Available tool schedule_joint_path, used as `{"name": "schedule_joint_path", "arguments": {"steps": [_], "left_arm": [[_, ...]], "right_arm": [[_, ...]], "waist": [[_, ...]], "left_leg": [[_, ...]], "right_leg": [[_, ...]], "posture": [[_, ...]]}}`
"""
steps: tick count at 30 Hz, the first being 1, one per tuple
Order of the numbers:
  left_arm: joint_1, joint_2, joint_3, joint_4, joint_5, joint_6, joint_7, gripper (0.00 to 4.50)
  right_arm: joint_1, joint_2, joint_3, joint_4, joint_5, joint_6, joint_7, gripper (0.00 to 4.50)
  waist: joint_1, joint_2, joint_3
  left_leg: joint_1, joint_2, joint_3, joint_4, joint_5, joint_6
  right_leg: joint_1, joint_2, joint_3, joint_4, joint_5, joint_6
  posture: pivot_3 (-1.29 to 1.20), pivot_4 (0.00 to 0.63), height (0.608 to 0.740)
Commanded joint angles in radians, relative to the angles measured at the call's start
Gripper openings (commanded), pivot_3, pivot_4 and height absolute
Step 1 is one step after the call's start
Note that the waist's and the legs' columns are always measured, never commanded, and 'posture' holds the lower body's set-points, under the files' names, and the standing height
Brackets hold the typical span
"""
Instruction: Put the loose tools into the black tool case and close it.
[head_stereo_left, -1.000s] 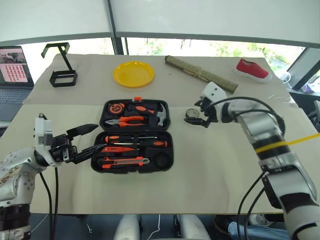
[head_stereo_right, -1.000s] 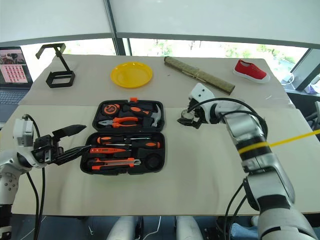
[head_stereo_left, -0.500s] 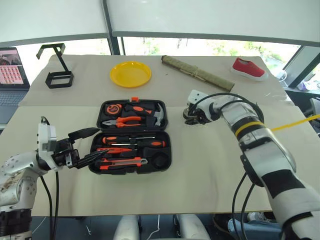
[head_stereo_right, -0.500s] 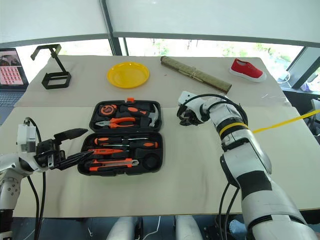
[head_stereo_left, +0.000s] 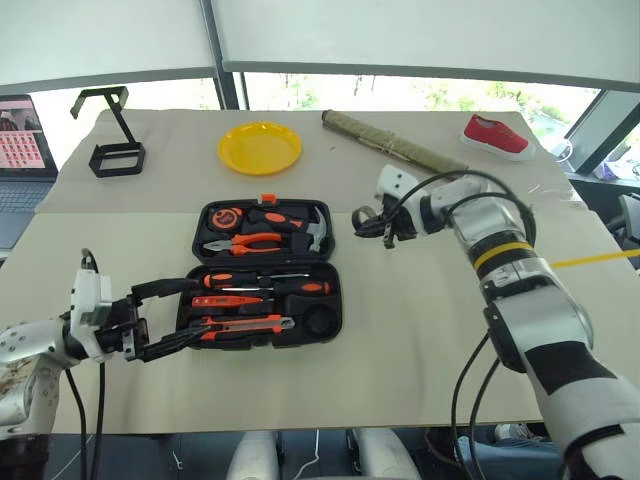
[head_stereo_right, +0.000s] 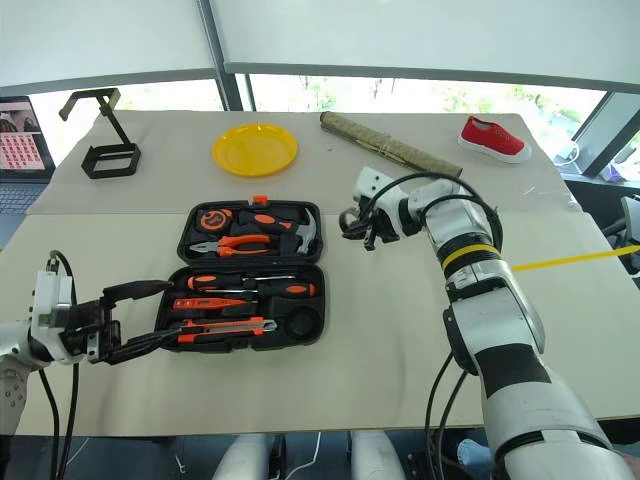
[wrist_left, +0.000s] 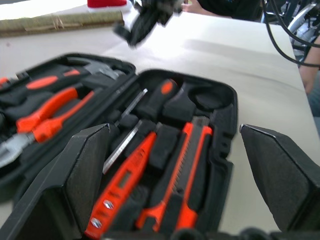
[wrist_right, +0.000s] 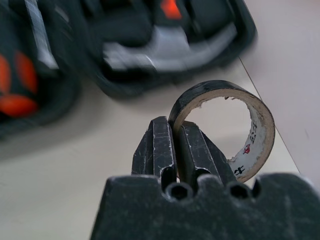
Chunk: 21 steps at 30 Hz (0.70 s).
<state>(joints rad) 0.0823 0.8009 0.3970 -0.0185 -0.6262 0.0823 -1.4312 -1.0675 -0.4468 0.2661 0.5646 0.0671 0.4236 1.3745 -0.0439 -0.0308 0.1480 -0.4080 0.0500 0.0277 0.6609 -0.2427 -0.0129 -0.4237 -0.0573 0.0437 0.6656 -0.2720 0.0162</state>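
Tool case (head_stereo_left: 262, 272) mid-table, plate (head_stereo_left: 260, 148) behind it, wire stand (head_stereo_left: 108, 140) far left, shoe (head_stereo_left: 497, 136) far right

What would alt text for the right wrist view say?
The right gripper is shut on the wall of a small dark tape roll, pinching it between its two black fingers above the beige table. Behind it lies the open black tool case, blurred, with a hammer inside.
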Motion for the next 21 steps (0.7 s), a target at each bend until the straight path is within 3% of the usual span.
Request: {"name": "schedule_joint_path", "arguments": {"steps": [1, 6, 10, 21], "left_arm": [[0.038, 0.028, 0.035, 0.002, 0.016, -0.052, -0.037, 4.5], [0.077, 0.037, 0.032, -0.016, 0.019, -0.06, -0.057, 4.5], [0.091, 0.036, 0.026, -0.009, 0.031, -0.08, -0.075, 4.5], [0.113, 0.003, 0.028, -0.017, 0.034, -0.105, -0.06, 4.5]], "right_arm": [[0.108, -0.04, 0.064, -0.493, 0.167, 0.43, 0.056, 0.02], [0.178, -0.067, 0.139, -0.74, 0.23, 0.686, -0.041, 0.02], [0.204, -0.151, 0.281, -0.772, 0.148, 0.659, -0.104, 0.02], [0.211, -0.087, 0.347, -0.746, 0.173, 0.695, -0.203, 0.02]], "waist": [[0.004, 0.0, 0.0], [0.01, 0.0, 0.0], [0.015, 0.0, 0.0], [0.0, -0.005, -0.003]], "left_leg": [[-0.001, 0.0, -0.003, 0.0, 0.0, 0.0], [0.0, -0.003, -0.003, 0.0, 0.0, 0.0], [0.002, -0.004, 0.0, 0.001, 0.0, 0.0], [0.005, -0.001, 0.002, 0.002, 0.0, 0.0]], "right_leg": [[0.0, 0.0, -0.001, 0.0, 0.0, 0.0], [0.0, -0.002, -0.001, -0.003, 0.0, 0.0], [0.001, -0.002, -0.001, -0.002, 0.0, 0.0], [0.003, 0.002, -0.001, -0.001, 0.0, -0.001]], "posture": [[0.0, 0.15, 0.74], [0.0, 0.15, 0.74], [0.0, 0.15, 0.74], [0.0, 0.15, 0.74]]}}
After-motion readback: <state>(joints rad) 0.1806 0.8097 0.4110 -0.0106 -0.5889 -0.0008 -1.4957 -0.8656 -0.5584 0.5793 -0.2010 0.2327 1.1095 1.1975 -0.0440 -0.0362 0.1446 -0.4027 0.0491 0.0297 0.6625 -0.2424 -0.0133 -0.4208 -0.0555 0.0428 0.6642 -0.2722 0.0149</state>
